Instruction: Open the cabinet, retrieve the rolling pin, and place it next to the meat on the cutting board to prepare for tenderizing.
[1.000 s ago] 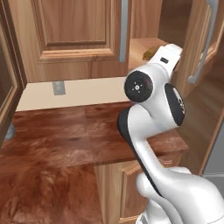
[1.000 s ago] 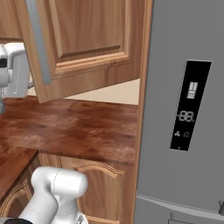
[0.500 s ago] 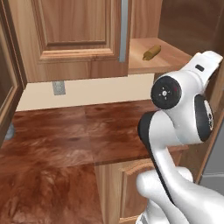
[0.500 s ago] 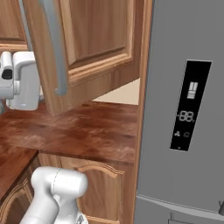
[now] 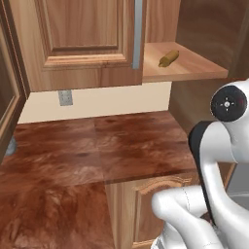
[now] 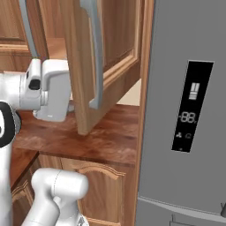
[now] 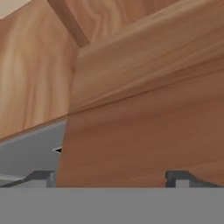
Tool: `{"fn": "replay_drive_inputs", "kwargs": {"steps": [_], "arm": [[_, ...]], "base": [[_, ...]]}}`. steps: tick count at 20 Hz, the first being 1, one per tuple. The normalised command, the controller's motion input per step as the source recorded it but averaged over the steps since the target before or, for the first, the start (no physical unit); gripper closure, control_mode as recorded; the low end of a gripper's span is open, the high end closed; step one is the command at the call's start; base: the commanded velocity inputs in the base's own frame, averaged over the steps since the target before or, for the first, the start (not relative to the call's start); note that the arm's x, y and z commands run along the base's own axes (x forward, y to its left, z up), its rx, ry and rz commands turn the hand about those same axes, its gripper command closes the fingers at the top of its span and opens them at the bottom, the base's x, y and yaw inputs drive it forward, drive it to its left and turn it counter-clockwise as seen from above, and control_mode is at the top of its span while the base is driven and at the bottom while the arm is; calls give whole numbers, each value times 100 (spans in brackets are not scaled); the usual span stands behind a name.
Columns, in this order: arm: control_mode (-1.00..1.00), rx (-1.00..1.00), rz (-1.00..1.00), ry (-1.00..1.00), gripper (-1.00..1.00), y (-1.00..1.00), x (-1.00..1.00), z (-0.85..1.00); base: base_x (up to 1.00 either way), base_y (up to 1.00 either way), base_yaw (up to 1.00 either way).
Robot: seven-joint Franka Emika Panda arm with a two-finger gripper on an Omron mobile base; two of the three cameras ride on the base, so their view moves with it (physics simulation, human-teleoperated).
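Observation:
The cabinet (image 5: 87,44) hangs above the counter, its left door shut with a grey bar handle (image 5: 138,34). The right door (image 6: 110,57) stands swung out, its handle (image 6: 95,53) facing the right base view. On the bared shelf (image 5: 194,68) lies the rolling pin (image 5: 168,58), small and tan. My white hand (image 6: 50,90) sits just left of the open door's lower edge. In the hand view my gripper (image 7: 110,178) is open, fingertips (image 7: 41,177) wide apart, with the door's wood close in front. The cutting board and the meat are out of view.
A dark reddish-brown counter (image 5: 97,146) runs below the cabinet, with an outlet (image 5: 65,97) on the cream wall. A grey fridge (image 6: 185,110) with a display panel stands at the right. Base cabinet doors (image 6: 97,194) lie under the counter.
The right cabinet door has swung further open, baring the shelf and rolling pin. My arm and hand have moved right along with the door's edge.

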Motion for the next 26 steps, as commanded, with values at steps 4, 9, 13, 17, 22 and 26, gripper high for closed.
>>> {"fn": "replay_drive_inputs", "kwargs": {"steps": [4, 9, 13, 17, 22, 26], "arm": [[-100, 0, -11, 0, -100, -61, -4, -1], [-100, 0, -3, -2, -100, -16, -35, 0], [-100, 0, 0, -9, -100, 22, -45, 0], [-100, 0, 0, -7, -100, 53, -34, 1], [-100, 0, 0, -17, -100, 76, -30, 7], [-100, 4, 2, -19, -100, 88, -27, 18]], "base": [[0, 0, 0], [0, 0, 0], [0, 0, 0], [0, 0, 0], [0, 0, 0], [0, 0, 0]]}}
